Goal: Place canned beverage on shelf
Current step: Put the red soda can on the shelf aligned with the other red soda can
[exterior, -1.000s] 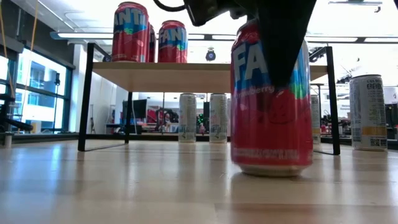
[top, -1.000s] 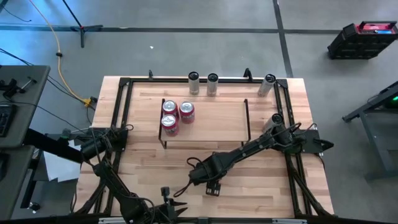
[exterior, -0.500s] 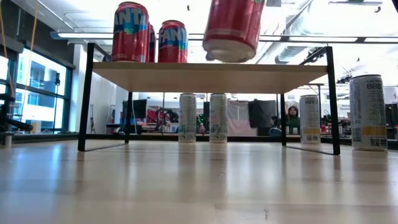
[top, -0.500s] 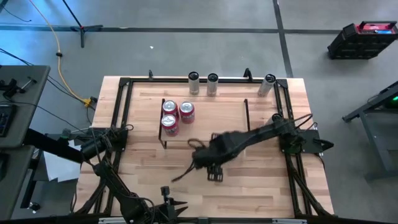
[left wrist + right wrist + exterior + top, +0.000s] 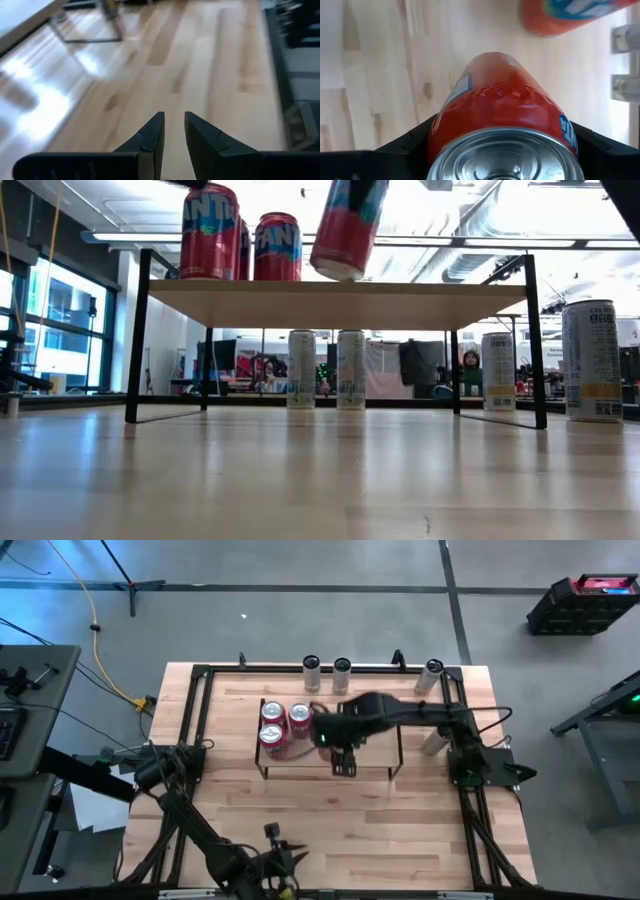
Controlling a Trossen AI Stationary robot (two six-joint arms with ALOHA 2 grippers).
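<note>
The shelf (image 5: 372,718) (image 5: 400,302) stands on the far middle of the table, a light-wood board on a black wire frame. Three red cans (image 5: 299,719) (image 5: 209,232) stand upright on its left end. My right gripper (image 5: 338,737) is shut on another red can (image 5: 346,225) (image 5: 502,107) above the board, just right of those cans. My left gripper (image 5: 283,860) (image 5: 173,134) is near the table's near edge, empty, its fingers a narrow gap apart. My right gripper pinches the red can between its two fingers (image 5: 412,140), one on each side of the can's wall (image 5: 451,116), near its lid end. The fingers come from above. The can hangs tilted, its bottom end (image 5: 335,270) clear of the board.
Tall silver cans stand on the table along its far edge (image 5: 311,671) (image 5: 342,672) (image 5: 432,674), and one stands right of the shelf (image 5: 434,741) (image 5: 592,360). Black rails (image 5: 200,710) frame the tabletop. Bare wood lies in front of the shelf (image 5: 340,820).
My right gripper has lifted the red can off the table in front of the shelf and carried it up and toward the far edge, over the shelf board. The can stood upright on the table; it now hangs tilted above the board.
</note>
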